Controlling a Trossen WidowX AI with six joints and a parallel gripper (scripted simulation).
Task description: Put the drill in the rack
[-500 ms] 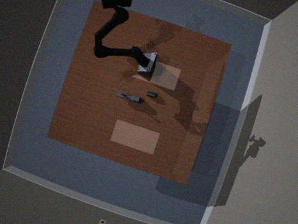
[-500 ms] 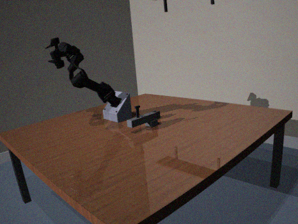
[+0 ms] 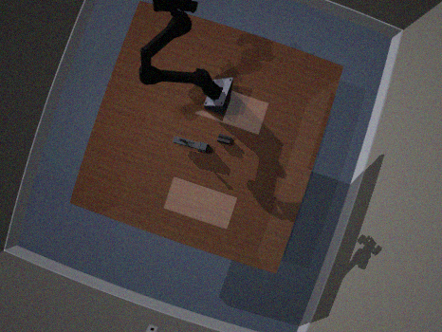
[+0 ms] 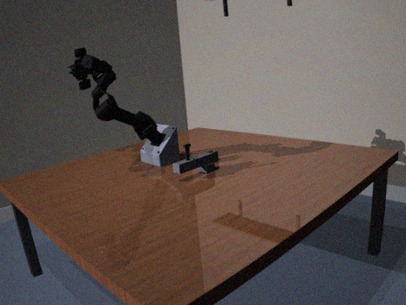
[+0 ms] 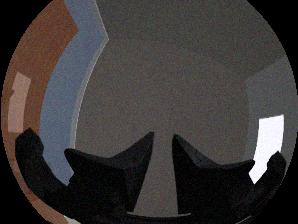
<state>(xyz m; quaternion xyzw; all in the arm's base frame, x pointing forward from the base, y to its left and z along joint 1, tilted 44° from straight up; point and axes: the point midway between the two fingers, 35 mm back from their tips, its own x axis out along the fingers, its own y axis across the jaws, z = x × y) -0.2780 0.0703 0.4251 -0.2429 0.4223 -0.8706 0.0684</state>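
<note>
My gripper (image 4: 71, 69) (image 5: 163, 137) is raised high, far from the things on the table. Its fingers stand a little apart with an empty gap, so it is slightly open. A long grey block-like piece (image 3: 190, 143) (image 4: 185, 166) with a dark end is on the table in front of the arm's base. A small dark piece (image 3: 225, 138) lies beside its dark end in the top view. A thin upright post with a wider head (image 4: 187, 151) shows behind the long piece in the exterior view. I cannot tell for certain which is drill, key or rack.
The arm's pale wedge-shaped base (image 3: 228, 87) (image 4: 150, 156) stands behind the pieces. The brown table (image 3: 119, 156) (image 4: 109, 209) carries pale reflections and the arm's dark shadow. Two dark hanging bars (image 4: 226, 8) (image 4: 289, 3) show at the top of the exterior view.
</note>
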